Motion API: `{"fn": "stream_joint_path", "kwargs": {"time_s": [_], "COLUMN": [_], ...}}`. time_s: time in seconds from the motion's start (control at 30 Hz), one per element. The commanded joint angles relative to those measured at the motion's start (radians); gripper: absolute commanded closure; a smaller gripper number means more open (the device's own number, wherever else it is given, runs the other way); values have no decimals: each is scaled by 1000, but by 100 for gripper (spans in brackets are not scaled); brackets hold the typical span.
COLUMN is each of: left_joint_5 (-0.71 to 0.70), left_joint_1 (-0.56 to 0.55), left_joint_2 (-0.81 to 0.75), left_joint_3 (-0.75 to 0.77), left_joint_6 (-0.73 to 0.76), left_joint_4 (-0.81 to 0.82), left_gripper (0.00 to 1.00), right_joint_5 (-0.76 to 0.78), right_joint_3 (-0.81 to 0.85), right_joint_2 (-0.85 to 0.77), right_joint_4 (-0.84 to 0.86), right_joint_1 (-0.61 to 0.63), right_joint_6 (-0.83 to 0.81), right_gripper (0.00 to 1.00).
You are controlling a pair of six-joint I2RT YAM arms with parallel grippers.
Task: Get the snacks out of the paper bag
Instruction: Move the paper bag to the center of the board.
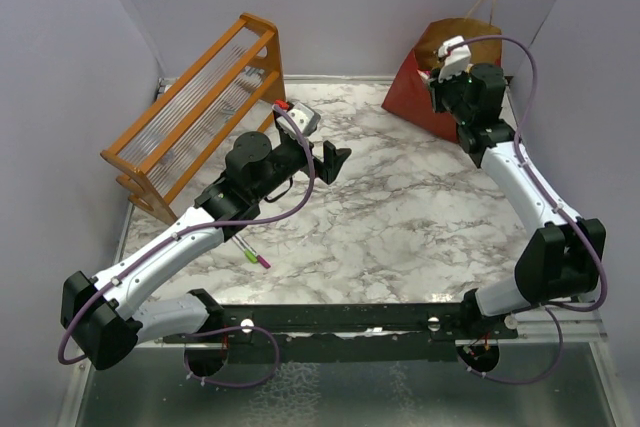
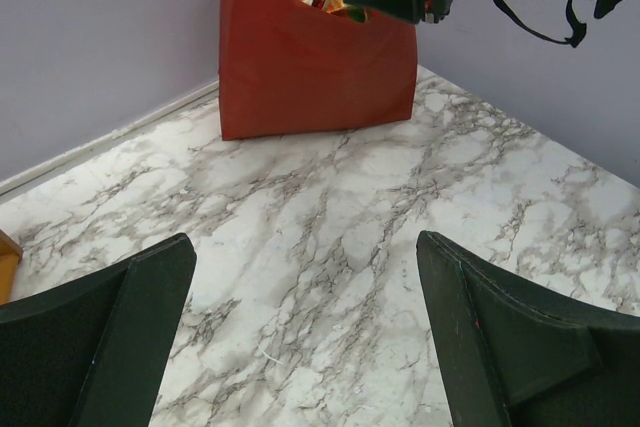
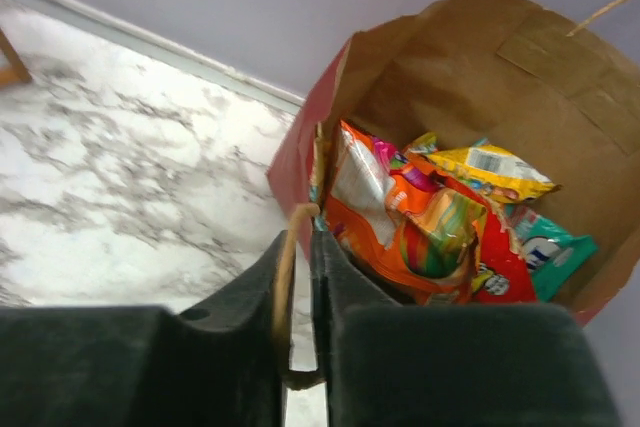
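Table [image 1: 400, 227]: white marble top, purple walls around it.
Paper bag [image 1: 412, 97]: stands upright in the far right corner, mouth open.
Snacks [image 3: 430, 227]: you can see them inside the bag, orange, yellow, red and teal.
Your right gripper [image 3: 305, 237]: at the bag's near edge, fingers pinching the tan handle [image 3: 285, 277].
Your left gripper [image 2: 305, 242]: spread wide over bare table, holding nothing.

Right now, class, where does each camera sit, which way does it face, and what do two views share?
Top external: above, behind the bases, looking down on the table; both arms show.
Left wrist: high, facing the paper bag; open fingers show.
Right wrist: over the bag's mouth, facing snacks; fingers pinch a handle.
Shared: the bag.
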Motion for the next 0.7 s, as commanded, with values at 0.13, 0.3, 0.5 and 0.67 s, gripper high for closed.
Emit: {"fn": "stream_joint_path", "kwargs": {"time_s": [0.13,0.3,0.5,0.67], "left_joint_5": [-40,-83,-192,-334], "left_joint_1": [-4,-4,-4,-3], "left_joint_2": [-18,-33,-80,-156], "left_joint_3": [8,7,-3,-29], "left_joint_6": [-4,-5,4,17], "left_joint_4": [22,15,9,22], "left_gripper": [5,6,9,9], "right_joint_5": [-123,-174,-48,95], "right_joint_3": [170,128,79,85], "right_joint_2": [-3,-44,-104,-92], "right_joint_4": [-204,-256,-287,-255], "right_joint_1": [11,98,344,542], "right_joint_6": [322,452,528,632], "right_gripper": [99,99,99,99]}}
